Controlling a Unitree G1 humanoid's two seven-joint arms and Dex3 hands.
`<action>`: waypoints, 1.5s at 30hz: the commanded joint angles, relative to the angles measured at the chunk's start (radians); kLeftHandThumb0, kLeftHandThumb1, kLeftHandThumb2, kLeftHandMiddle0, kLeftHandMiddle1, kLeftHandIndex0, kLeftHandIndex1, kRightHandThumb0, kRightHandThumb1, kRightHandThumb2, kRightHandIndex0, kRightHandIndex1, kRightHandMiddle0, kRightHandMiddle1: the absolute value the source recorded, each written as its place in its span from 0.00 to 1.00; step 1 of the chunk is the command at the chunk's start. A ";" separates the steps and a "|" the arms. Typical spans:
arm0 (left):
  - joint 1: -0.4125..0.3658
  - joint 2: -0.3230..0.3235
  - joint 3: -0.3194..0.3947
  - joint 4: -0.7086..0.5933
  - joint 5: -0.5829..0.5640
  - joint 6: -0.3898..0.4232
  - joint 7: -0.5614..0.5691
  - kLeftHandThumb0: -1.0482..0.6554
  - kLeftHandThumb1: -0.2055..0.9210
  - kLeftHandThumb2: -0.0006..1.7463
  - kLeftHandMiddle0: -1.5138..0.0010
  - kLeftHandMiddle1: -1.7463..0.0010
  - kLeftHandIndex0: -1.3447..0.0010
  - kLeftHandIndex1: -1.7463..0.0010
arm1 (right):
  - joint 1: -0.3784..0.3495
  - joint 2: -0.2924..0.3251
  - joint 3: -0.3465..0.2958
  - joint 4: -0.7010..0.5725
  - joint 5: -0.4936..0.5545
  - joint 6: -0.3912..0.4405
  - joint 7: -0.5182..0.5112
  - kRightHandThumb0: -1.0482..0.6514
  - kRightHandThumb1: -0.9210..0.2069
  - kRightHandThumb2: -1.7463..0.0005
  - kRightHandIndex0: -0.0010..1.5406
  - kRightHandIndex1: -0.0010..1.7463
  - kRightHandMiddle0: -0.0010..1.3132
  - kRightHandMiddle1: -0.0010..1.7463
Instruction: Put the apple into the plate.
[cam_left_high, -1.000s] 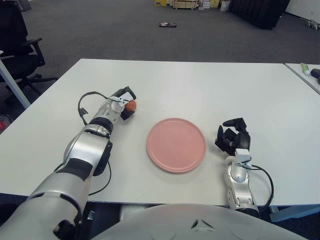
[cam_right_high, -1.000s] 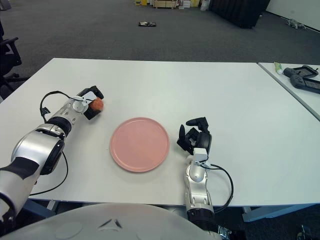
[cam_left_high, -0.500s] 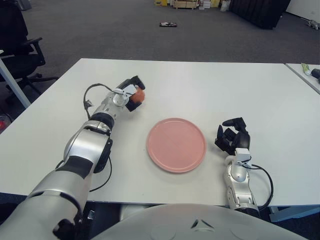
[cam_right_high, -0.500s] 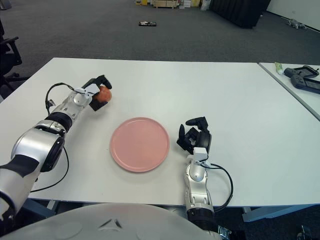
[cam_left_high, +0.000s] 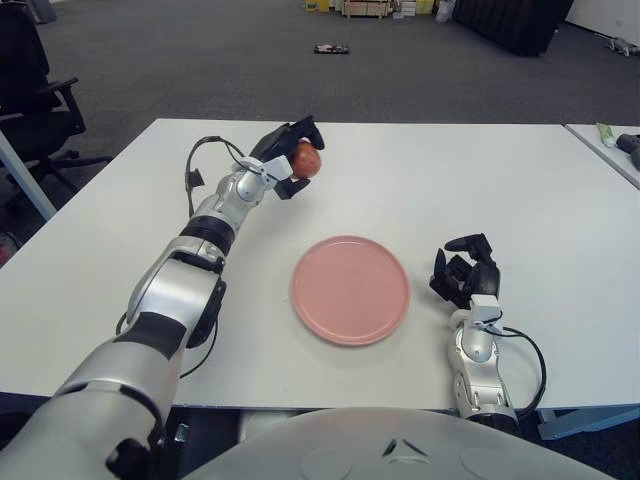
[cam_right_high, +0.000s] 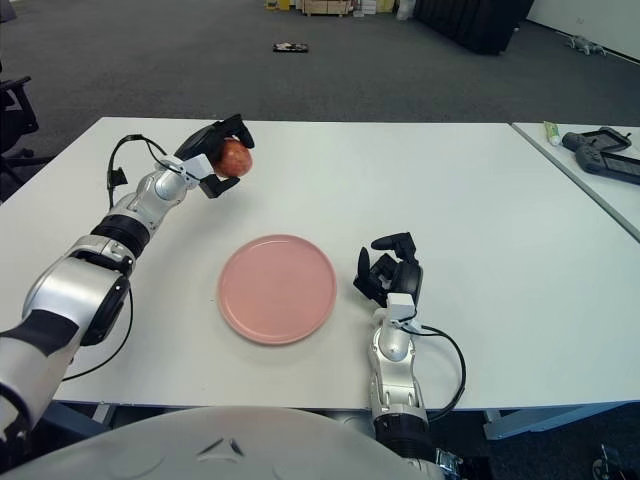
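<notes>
While the left hand (cam_left_high: 288, 160) keeps its three fingers wrapped round the red apple (cam_left_high: 306, 160), it has carried the fruit up off the white table (cam_left_high: 520, 190) and away from the robot; a second ago the same hand had it low, just beside the table surface and nearer the left edge, and half a second ago it was partway up. Apple now hangs in the air, held clear of the tabletop, beyond and to the left of the pink plate (cam_left_high: 350, 290), well apart from it. Judgement: pick-up done, carry under way; what remains is a swing rightward and toward the robot, then a lowering over the plate centre and a release. Plate has not shifted and holds nothing. Right hand (cam_left_high: 464, 275) shows just right of the plate, fingers curled, holding nothing, unmoved. Room for moving: bare white surface lies between the apple and the plate, no obstacle on that path. A cable loops off the left forearm near the wrist. Table's far edge lies close behind the raised hand; dark carpet floor beyond it.
</notes>
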 joint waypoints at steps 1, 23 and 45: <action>0.055 0.007 -0.009 -0.084 -0.014 -0.056 -0.022 0.61 0.26 0.88 0.44 0.09 0.58 0.00 | -0.018 0.003 0.000 0.000 0.015 0.001 0.004 0.37 0.34 0.40 0.64 1.00 0.34 1.00; 0.315 0.046 -0.154 -0.524 -0.147 -0.276 -0.398 0.61 0.23 0.90 0.43 0.09 0.57 0.00 | -0.014 0.004 0.001 0.003 -0.002 -0.007 -0.006 0.37 0.34 0.40 0.65 1.00 0.34 1.00; 0.328 0.094 -0.275 -0.498 -0.048 -0.333 -0.577 0.62 0.22 0.91 0.43 0.07 0.56 0.00 | -0.007 0.004 0.004 0.002 -0.007 -0.016 -0.016 0.37 0.33 0.41 0.63 1.00 0.33 1.00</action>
